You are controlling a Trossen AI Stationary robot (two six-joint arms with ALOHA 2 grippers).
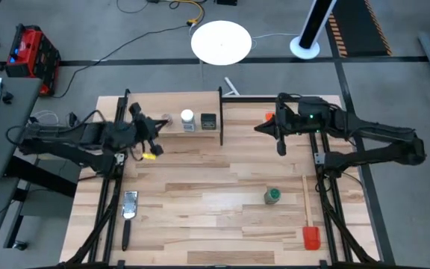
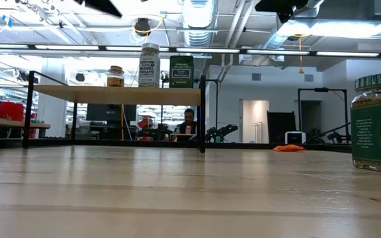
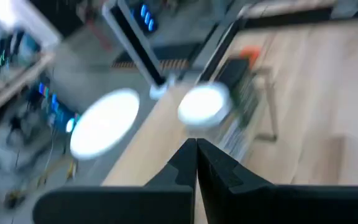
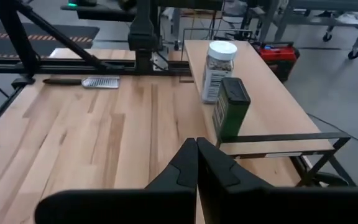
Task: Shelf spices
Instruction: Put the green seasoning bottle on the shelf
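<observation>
The table (image 1: 200, 187) bears the shelf (image 1: 172, 101), green-lidded jar (image 1: 272, 196), spatula (image 1: 307, 220) and grater (image 1: 129, 205).

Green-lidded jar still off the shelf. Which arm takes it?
Right, probably. The green-lidded jar stands on the right half of the table, on the right gripper's side; the left gripper is at the shelf.

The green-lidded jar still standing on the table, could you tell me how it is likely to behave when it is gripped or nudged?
The green-lidded jar looks like rigid glass, so probably stiff, smooth and a little slippery. It stands upright and squat, so a low push would likely slide it rather than tip it. If knocked over, its round body could roll.
</observation>
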